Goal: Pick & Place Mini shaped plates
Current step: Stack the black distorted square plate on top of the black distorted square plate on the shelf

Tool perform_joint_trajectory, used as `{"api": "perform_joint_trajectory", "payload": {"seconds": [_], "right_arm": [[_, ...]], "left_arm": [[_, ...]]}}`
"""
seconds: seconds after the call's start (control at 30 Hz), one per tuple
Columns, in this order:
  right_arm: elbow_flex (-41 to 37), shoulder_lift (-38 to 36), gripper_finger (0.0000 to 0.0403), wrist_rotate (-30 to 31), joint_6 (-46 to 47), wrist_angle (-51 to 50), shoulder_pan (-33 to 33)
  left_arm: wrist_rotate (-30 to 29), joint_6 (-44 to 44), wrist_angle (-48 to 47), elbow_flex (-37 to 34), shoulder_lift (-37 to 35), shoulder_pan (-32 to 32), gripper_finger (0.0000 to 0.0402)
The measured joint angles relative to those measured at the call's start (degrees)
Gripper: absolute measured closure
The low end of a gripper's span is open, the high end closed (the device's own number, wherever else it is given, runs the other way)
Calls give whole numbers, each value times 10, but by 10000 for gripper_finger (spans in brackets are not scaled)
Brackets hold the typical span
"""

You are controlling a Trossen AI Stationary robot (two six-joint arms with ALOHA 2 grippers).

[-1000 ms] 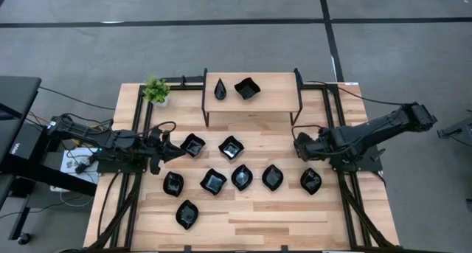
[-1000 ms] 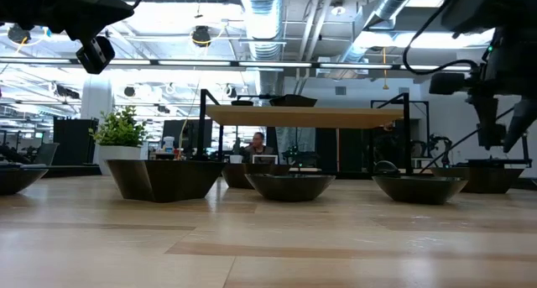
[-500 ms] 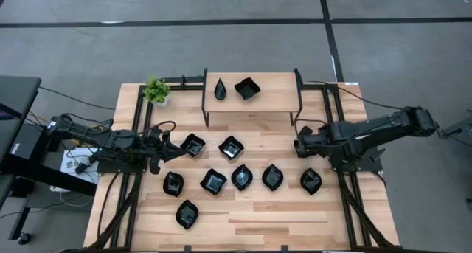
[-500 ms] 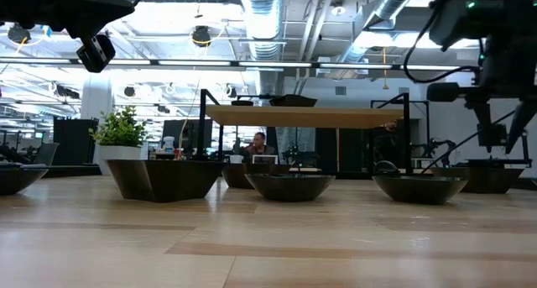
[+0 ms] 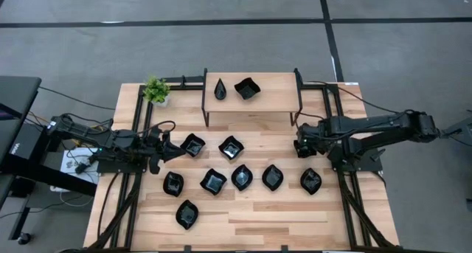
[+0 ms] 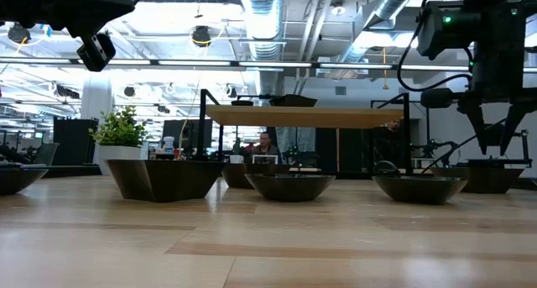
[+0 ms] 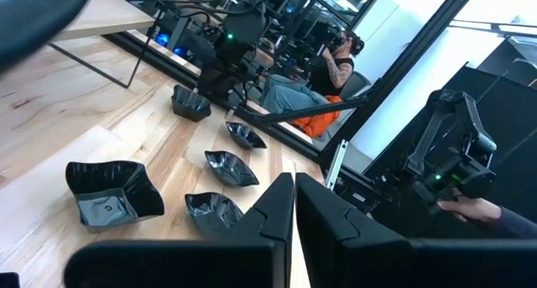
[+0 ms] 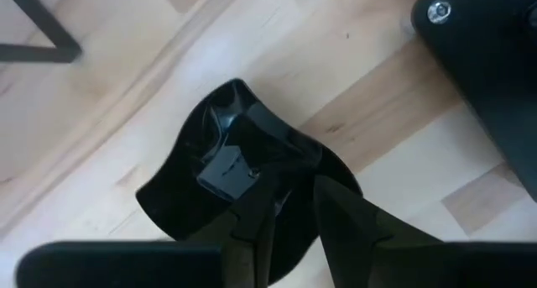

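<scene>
**Right hand over a plate by the shelf's right legs, grasp not yet made**

Step in hand, as judged: reach for pick. The right hand hung beside the right legs of the shelf, fingers part open and pointing down. In the right wrist view a mini shaped plate lay under those fingers. In the low view the tips stood just above that plate's rim, apart from it, so nothing was gripped. From above, the hand hid that plate.

Next move likely called for a short drop so the fingers straddle one wall of the dish, then a close on the rim. The wall is thin and glossy, so a slip is a risk.

The left hand waited in front of the shelf's left end, fingers shut and empty.

Containers: the shelf carried two plates, a teardrop plate and a wavy square plate, side by side on its left half. Eight more plates sat in loose rows on the bench in front of the shelf. All dishes looked empty. A potted plant stood left of the shelf.
</scene>
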Motion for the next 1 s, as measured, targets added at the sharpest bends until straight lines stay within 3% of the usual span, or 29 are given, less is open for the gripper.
{"api": "perform_joint_trajectory", "payload": {"seconds": [0.13, 0.3, 0.5, 0.57, 1.0], "right_arm": [[0, 0, 321, -4, -44, 12, -3], [26, 0, 321, 11, -81, 31, 38], [40, 0, 321, -36, 49, -23, 105], [40, 0, 321, -24, 92, -23, 126], [40, 70, 321, -18, 103, 17, 121]], "left_arm": [[0, 0, 0, 0, 0, 0, 385], [0, 0, 0, 0, 0, 0, 385], [0, 0, 2, 0, 0, 0, 385], [0, 0, 2, 0, 0, 0, 385], [-18, 50, 22, 0, -1, 0, 385]]}}
